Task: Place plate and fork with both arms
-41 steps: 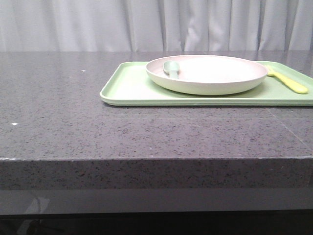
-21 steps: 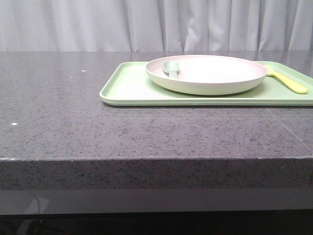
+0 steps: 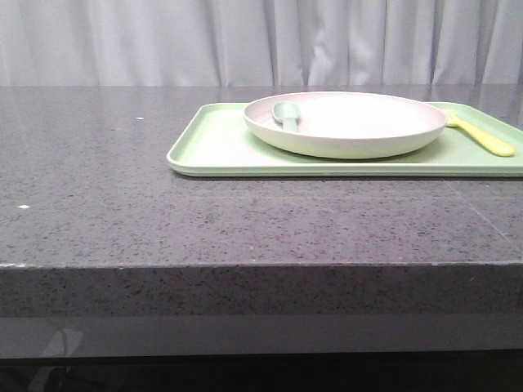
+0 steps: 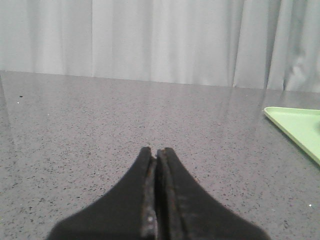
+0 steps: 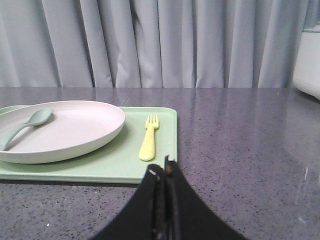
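Observation:
The pale pinkish-cream plate (image 3: 347, 122) (image 5: 55, 131) rests on the light-green tray (image 3: 221, 147) (image 5: 115, 162), with a grey-green spoon (image 3: 287, 114) (image 5: 25, 125) lying in it. The yellow fork (image 3: 482, 137) (image 5: 149, 138) lies on the tray just right of the plate. My right gripper (image 5: 164, 169) is shut and empty, hovering just short of the tray's near right corner, close to the fork's handle. My left gripper (image 4: 156, 151) is shut and empty over bare counter, with only the tray's corner (image 4: 295, 122) showing off to one side. Neither gripper appears in the front view.
The dark speckled counter (image 3: 122, 212) ends in a front edge (image 3: 245, 265) near the camera. Grey curtains (image 3: 163, 41) hang behind. A white object (image 5: 307, 60) stands at the far right in the right wrist view.

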Controlling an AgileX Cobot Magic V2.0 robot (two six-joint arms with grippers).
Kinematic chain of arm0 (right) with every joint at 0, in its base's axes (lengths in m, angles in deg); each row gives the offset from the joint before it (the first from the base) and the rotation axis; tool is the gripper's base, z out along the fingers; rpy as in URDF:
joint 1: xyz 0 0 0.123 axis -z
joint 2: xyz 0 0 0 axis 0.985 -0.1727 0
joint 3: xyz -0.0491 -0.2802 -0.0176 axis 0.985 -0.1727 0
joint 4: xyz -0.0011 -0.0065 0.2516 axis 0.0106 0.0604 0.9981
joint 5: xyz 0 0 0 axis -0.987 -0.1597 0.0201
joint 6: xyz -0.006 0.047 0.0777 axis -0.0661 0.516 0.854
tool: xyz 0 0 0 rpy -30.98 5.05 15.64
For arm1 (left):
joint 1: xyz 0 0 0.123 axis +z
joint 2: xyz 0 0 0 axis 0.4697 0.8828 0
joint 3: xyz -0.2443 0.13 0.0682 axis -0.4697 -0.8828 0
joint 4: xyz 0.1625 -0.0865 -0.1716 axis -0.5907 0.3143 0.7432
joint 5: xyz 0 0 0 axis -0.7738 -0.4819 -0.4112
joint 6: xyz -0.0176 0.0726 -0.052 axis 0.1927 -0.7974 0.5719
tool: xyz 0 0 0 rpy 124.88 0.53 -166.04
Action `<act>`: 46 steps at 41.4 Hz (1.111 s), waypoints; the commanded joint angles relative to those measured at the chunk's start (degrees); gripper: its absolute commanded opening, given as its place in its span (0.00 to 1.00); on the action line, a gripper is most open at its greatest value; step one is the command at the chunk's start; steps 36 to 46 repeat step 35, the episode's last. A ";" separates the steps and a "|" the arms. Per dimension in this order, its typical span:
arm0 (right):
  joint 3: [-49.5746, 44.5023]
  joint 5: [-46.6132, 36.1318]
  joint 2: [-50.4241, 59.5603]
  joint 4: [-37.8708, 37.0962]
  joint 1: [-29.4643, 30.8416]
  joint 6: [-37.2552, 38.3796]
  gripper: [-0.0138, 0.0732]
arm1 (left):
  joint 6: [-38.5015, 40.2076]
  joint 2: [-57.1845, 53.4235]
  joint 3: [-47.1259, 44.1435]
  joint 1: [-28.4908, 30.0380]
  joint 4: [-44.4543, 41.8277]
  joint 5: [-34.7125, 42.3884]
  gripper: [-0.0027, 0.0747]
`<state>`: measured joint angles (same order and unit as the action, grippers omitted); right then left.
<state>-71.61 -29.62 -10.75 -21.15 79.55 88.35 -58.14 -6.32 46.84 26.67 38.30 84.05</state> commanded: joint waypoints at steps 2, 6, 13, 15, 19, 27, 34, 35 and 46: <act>0.20 -5.03 1.07 0.90 0.29 -0.22 0.06 | 0.01 -1.38 -0.57 -0.38 0.49 5.00 0.01; 0.20 -4.46 1.07 0.89 0.29 -0.22 0.06 | 0.01 -1.38 -0.57 -0.38 0.49 5.00 0.01; 0.20 -4.46 1.07 0.89 0.29 -0.22 0.06 | 0.01 -1.38 -0.57 -0.38 0.49 5.00 0.01; 0.20 -4.46 1.07 0.89 0.29 -0.22 0.06 | 0.01 -1.38 -0.57 -0.38 0.49 5.00 0.01; 0.20 -4.46 1.07 0.89 0.29 -0.22 0.06 | 0.01 -1.38 -0.57 -0.38 0.49 5.00 0.01; 0.20 -4.46 1.07 0.89 0.29 -0.22 0.06 | 0.01 -1.38 -0.57 -0.38 0.49 5.00 0.01; 0.20 -4.46 1.07 0.89 0.29 -0.22 0.06 | 0.01 -1.38 -0.57 -0.38 0.49 5.00 0.01; 0.20 -4.46 1.07 0.89 0.29 -0.22 0.06 | 0.01 -1.38 -0.57 -0.38 0.49 5.00 0.01; 0.20 -4.46 1.07 0.89 0.29 -0.22 0.06 | 0.01 -1.38 -0.57 -0.38 0.49 5.00 0.01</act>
